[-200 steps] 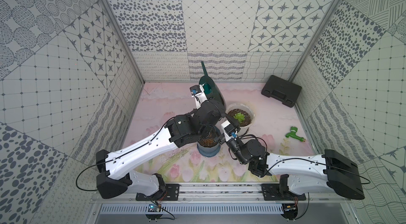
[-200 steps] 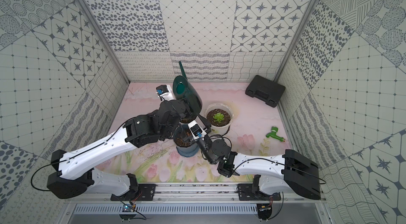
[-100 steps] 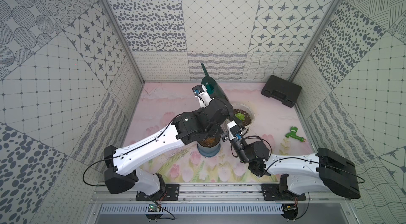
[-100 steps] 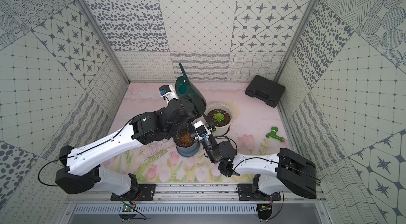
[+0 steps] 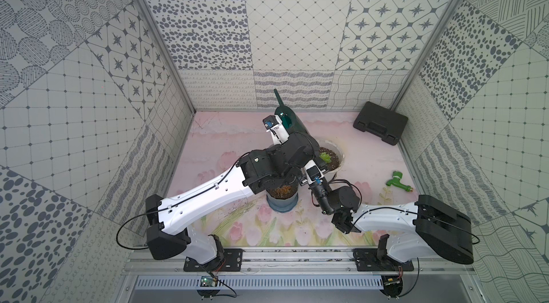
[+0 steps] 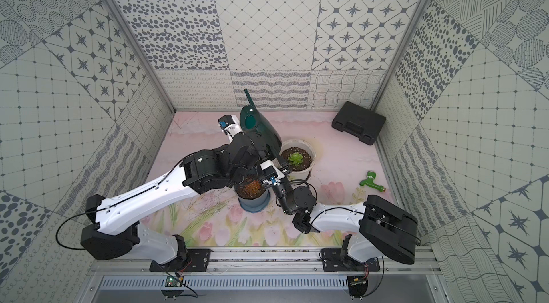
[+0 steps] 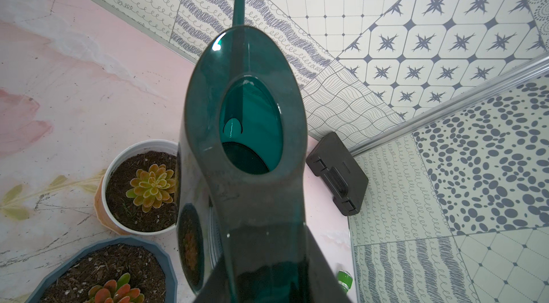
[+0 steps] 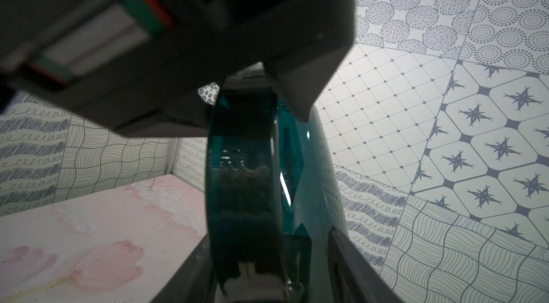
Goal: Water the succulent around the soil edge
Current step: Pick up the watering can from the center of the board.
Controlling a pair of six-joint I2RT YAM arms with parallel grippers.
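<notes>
Holding: the left gripper [image 6: 255, 141] is clenched on the watering can [image 6: 261, 129], which hangs clear of the table [image 5: 237, 144]; its spout [image 6: 249, 98] is tipped upward and away from the pots, so nothing can spill yet
Right gripper [image 8: 270, 236]: sits beneath the can with a finger on each side of the looped handle [image 8: 243, 182]; whether they pinch it or stand just off it I cannot tell; likely a second support, so the tilt can be steadied
Green succulent [image 6: 295, 158]: in the white pot [image 6: 310, 153], mid-table, just beside and below the can's body; bare soil [image 6: 286, 153] rings the rosette
Orange succulent [image 6: 252, 188]: in the blue-grey pot [image 6: 254, 205], just beside the white one, under the left arm
Stage: pour not begun
Next: the spout must swing down to the pot's rim, then follow the soil ring, off the leaves
Risk: wetting the rosette or the neighbouring pot
Bystanders: black case [image 6: 358, 122] and green tap fitting [image 6: 371, 185], well apart from the work
</notes>
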